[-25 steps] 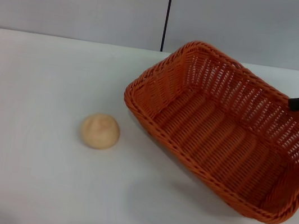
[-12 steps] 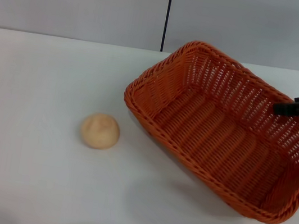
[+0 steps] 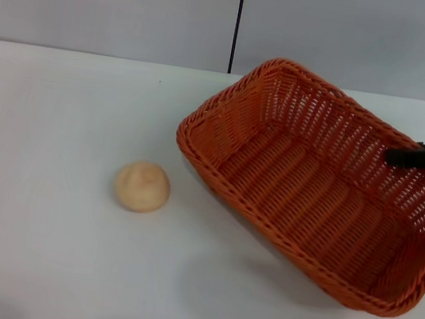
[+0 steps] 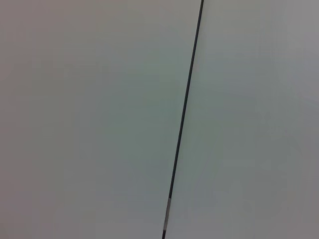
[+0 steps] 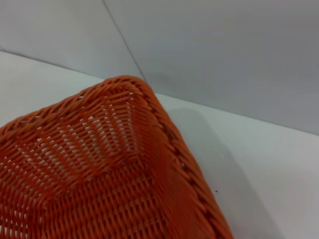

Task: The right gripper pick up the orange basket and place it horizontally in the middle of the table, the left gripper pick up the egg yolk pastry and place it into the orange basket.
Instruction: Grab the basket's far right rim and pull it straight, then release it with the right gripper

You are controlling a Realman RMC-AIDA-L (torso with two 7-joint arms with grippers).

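A grey wall stands behind the white table (image 3: 35,261). The orange basket (image 3: 318,184) lies diagonally on the right part, and the egg yolk pastry (image 3: 142,186) sits apart to its left. The right gripper (image 3: 395,156) reaches over the basket's far rim; whether it is clenched cannot be told
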